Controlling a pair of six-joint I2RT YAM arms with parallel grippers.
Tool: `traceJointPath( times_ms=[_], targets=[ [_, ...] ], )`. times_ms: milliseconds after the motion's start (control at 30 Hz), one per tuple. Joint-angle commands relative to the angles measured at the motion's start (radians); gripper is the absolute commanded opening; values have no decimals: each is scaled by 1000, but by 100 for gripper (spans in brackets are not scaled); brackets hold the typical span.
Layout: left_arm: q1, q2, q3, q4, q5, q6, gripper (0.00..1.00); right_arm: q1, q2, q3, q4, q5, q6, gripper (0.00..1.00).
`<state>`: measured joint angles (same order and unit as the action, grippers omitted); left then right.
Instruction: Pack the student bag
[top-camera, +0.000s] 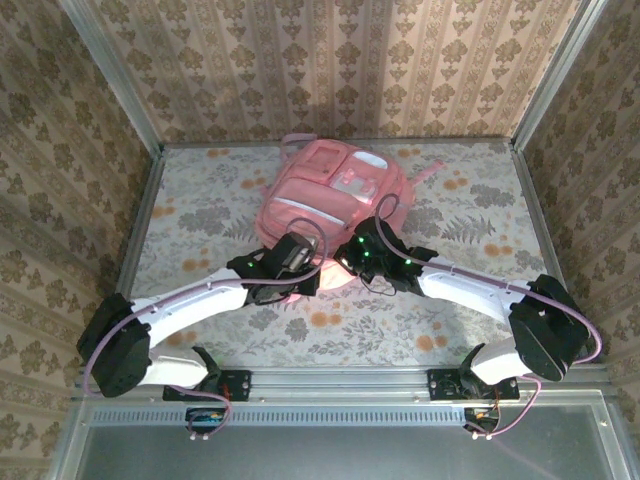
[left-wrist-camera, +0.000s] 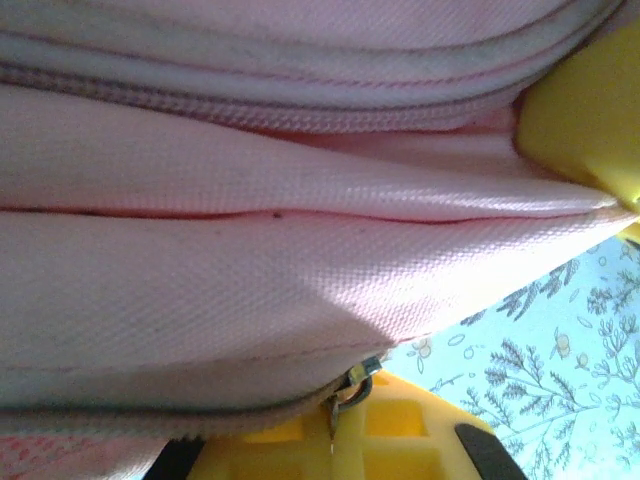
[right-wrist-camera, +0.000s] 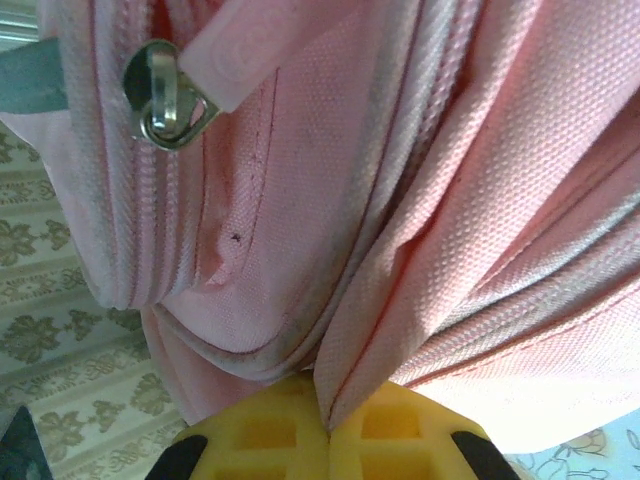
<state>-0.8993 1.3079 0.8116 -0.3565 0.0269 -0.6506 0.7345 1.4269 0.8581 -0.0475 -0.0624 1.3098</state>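
The student bag (top-camera: 328, 185), a big soft pink backpack with pale panels, lies at the back middle of the table. Both grippers meet at its near edge. My left gripper (top-camera: 303, 268) sits at the bag's lower left. In the left wrist view its yellow fingers (left-wrist-camera: 290, 440) are shut, and the left gripper (left-wrist-camera: 350, 402) pinches a metal zip pull (left-wrist-camera: 358, 383) under the pink fabric (left-wrist-camera: 250, 290). My right gripper (top-camera: 352, 262) sits beside it. In the right wrist view the right gripper (right-wrist-camera: 328, 425) is shut on a fold of the bag's pink fabric (right-wrist-camera: 420, 290). Another zip pull (right-wrist-camera: 165, 100) hangs at upper left.
The floral tabletop (top-camera: 470, 215) stretches to both sides of the bag, bounded by metal rails and patterned walls (top-camera: 340, 60). A yellow finger (left-wrist-camera: 585, 105) of the other gripper shows at the right edge of the left wrist view. Cables loop over both arms.
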Motion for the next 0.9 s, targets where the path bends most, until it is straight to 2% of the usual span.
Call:
traceJointPath(
  times_ms=[0,300,333,367,400,433,500,600,700,867],
  targets=[
    [27,-21,-17,-129,27,32,0,-13,-3,38,-55,87,-78,0],
    [53,-35,-19,-177,75,67,0,-27,-20,61,-112,86,-170,0],
    [53,-33,-19,-175,87,68,0,-28,-19,63,-107,65,-182,3],
    [54,-33,-18,-168,100,69,0,-28,-19,64,-92,41,-193,16],
    [52,-34,-16,-153,118,72,0,-26,-20,63,-84,12,-204,35],
    [49,-36,-11,-143,130,72,0,-25,-26,62,-94,-5,-202,47],
    [38,-41,3,-124,146,72,0,-25,-67,39,-109,-19,-182,57],
    [5,-43,32,-102,167,79,0,-27,-172,-38,-120,11,-136,58],
    [-32,-19,66,-96,178,93,0,-33,-273,-122,-109,17,-91,55],
    [-80,39,120,-57,209,110,0,-32,-328,-226,-19,-54,16,52]
  ],
)
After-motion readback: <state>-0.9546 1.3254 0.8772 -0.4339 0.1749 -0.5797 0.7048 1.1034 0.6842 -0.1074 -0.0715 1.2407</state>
